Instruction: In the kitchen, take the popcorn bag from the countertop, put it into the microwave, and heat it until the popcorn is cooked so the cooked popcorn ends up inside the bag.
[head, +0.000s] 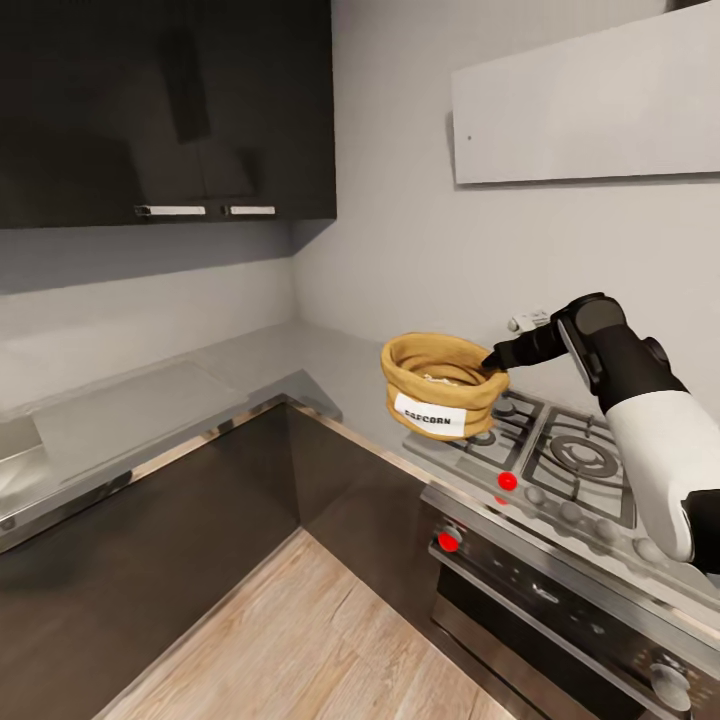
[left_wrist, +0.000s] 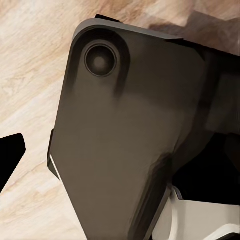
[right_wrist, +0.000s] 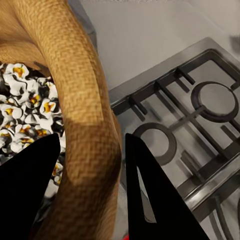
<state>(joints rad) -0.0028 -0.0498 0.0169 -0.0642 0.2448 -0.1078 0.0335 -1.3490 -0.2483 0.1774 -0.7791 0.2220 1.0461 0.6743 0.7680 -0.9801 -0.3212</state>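
The popcorn bag (head: 440, 385), a tan burlap sack with a white label, hangs just over the left edge of the gas hob (head: 570, 455). My right gripper (head: 492, 362) is shut on its rolled rim from the right side. In the right wrist view the two black fingers (right_wrist: 30, 180) sit on either side of the bag's rim (right_wrist: 85, 100), one inside and one outside, with white popped kernels (right_wrist: 25, 110) inside the sack. The grey countertop (head: 150, 400) runs left from the corner. A black fingertip (left_wrist: 10, 155) of my left gripper shows above the wood floor. The microwave is out of view.
A steel oven (head: 560, 600) with red knobs sits under the hob. Dark upper cabinets (head: 160, 100) hang over the left counter, and a white hood (head: 590, 100) hangs over the hob. Light wood floor (head: 330, 630) lies in the corner between the dark base cabinets.
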